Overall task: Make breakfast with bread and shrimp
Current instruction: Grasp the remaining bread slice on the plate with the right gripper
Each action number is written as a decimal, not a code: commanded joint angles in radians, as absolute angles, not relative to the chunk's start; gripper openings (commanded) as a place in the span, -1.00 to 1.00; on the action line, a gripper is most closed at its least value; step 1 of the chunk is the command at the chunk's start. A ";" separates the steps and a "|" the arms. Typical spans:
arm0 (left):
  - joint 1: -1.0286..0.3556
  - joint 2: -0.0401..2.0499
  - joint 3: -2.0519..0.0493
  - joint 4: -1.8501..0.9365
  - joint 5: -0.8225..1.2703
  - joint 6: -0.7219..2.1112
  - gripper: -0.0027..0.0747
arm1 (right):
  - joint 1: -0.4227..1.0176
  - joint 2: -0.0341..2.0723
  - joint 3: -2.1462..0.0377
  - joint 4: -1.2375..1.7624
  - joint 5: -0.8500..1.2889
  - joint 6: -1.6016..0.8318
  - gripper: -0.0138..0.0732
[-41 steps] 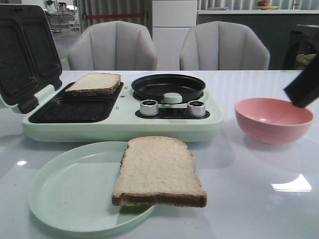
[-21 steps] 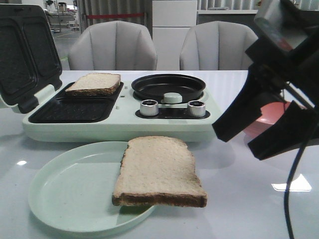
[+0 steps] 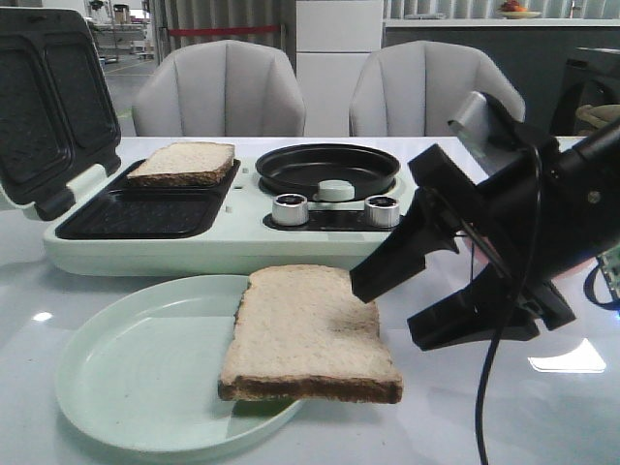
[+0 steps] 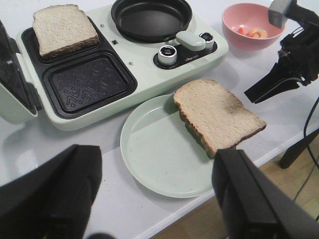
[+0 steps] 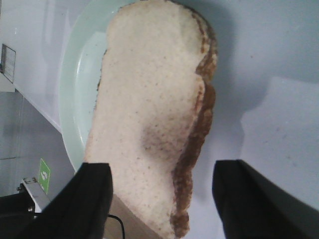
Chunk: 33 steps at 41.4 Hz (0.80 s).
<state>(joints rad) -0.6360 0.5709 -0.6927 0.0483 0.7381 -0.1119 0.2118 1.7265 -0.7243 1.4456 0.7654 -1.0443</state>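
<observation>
One bread slice [image 3: 310, 334] lies on a pale-green plate [image 3: 136, 358] and overhangs its right rim. A second slice [image 3: 184, 162] lies on the far grill plate of the sandwich maker [image 3: 232, 247]. My right gripper [image 3: 392, 312] is open, low over the table, just right of the plate slice. In the right wrist view the slice [image 5: 149, 114] lies between the open fingers of my right gripper [image 5: 162, 199]. The shrimp [image 4: 251, 33] lie in a pink bowl [image 4: 234, 20]. My left gripper [image 4: 154, 219] is open and empty above the table's near edge.
The sandwich maker's lid [image 3: 39, 107] stands open at the left. A round black pan [image 3: 326, 170], two metal knobs and a pale-green knob [image 3: 335, 190] are on its right half. In the front view my right arm hides the bowl. Two chairs stand behind the table.
My right gripper has come in from the right edge, down and to the left past the pink bowl, to beside the slice on the plate. It stays open. The bread has not moved.
</observation>
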 commanded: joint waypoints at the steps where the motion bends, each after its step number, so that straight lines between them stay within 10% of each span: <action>1: -0.643 0.571 -0.719 0.051 0.656 -0.112 0.42 | 0.212 1.724 -0.748 1.529 0.822 -1.097 0.58; 27: -0.643 0.571 -0.719 0.051 0.656 -0.112 0.42 | 0.260 1.835 -0.791 1.650 0.858 -1.172 0.57; 33: -0.643 0.571 -0.719 0.051 0.656 -0.112 0.42 | 0.260 1.835 -0.791 1.650 0.851 -1.172 0.25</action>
<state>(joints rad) -0.6360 0.5709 -0.6927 0.0483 0.7381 -0.1115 0.2605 1.8736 -0.7685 1.6220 0.7971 -1.1537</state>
